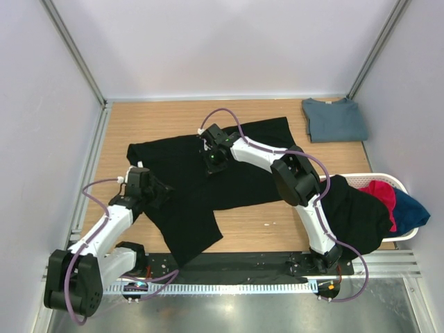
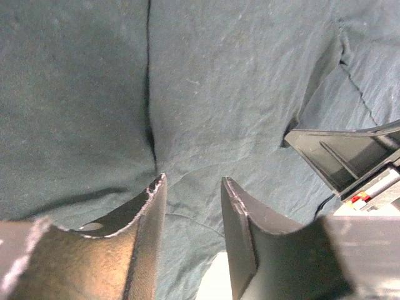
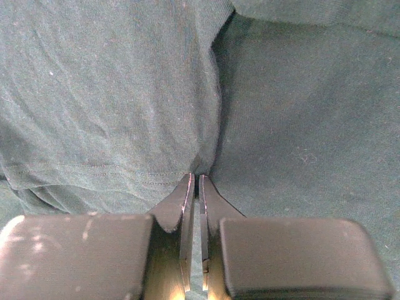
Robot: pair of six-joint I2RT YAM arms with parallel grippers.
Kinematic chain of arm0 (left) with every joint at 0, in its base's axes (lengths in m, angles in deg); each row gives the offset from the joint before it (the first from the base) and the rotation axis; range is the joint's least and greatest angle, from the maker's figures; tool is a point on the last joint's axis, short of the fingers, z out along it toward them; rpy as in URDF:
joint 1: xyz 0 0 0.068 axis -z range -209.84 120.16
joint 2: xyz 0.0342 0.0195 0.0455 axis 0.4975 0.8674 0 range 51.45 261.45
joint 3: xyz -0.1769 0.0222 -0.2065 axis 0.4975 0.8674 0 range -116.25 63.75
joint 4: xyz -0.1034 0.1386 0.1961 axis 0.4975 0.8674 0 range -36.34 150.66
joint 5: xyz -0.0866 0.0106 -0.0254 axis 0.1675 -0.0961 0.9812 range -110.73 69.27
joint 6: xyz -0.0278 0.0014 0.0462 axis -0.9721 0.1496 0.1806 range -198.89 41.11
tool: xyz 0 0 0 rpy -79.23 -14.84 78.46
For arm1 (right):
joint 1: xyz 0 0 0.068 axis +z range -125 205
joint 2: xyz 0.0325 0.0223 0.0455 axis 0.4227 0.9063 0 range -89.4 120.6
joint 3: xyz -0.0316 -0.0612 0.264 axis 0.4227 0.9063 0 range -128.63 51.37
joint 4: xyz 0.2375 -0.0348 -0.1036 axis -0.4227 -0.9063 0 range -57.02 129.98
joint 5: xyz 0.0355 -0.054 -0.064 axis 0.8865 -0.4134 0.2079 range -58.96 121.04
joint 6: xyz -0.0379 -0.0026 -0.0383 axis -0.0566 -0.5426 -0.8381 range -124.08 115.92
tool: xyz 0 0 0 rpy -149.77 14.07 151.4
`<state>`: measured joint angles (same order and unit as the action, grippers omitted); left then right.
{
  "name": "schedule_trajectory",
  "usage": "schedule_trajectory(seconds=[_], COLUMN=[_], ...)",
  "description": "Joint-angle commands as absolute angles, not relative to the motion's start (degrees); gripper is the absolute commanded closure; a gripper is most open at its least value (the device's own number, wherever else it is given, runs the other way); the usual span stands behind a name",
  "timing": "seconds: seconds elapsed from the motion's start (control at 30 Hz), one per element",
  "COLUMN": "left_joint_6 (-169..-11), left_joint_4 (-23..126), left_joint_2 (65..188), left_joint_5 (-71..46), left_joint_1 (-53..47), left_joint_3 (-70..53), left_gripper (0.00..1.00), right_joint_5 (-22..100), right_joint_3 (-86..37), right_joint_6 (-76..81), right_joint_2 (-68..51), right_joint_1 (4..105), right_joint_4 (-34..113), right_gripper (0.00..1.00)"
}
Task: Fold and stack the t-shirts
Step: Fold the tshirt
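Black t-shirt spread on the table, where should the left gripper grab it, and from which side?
Probably the raised crease just ahead of the left gripper, pinched at a slant from the front left. The black t-shirt lies flat on the table, so that ridge is the cloth standing up for the open jaws to close across. The right gripper looks pinched on another fold farther back.

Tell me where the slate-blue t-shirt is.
Top view: the slate-blue t-shirt lies folded in the far right corner of the table, beyond the white basket, right of the spread black t-shirt.
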<state>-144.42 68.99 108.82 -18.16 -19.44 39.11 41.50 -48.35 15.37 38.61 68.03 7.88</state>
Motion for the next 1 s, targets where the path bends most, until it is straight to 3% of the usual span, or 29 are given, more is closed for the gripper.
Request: schedule_trajectory(seconds=[0.0, 0.13, 0.6, 0.97], left_joint_6=[-143.57, -143.66, -145.16, -144.28], left_joint_4=[69.66, 67.46, 63.94, 65.69], left_joint_2=[109.01, 112.27, 116.23, 115.71], left_joint_5=[-20.37, -19.59, -17.74, -17.47], left_joint_1=[-19.38, -19.29, -19.38, -19.38], left_joint_3=[36.59, 37.21, 39.06, 39.58], left_gripper=[0.59, 0.66, 0.75, 0.68], right_joint_5=[40.89, 40.98, 41.24, 41.59], right_joint_3=[-48.47, -48.91, -50.58, -52.07], right_joint_6=[15.52, 15.35, 15.52, 15.96], right_joint_2=[34.88, 35.23, 36.73, 38.04], right_joint_1=[68.33, 68.33, 68.33, 68.33], right_joint_4=[9.13, 8.87, 7.81, 7.55], right_gripper=[0.9, 0.9, 0.9, 0.9])
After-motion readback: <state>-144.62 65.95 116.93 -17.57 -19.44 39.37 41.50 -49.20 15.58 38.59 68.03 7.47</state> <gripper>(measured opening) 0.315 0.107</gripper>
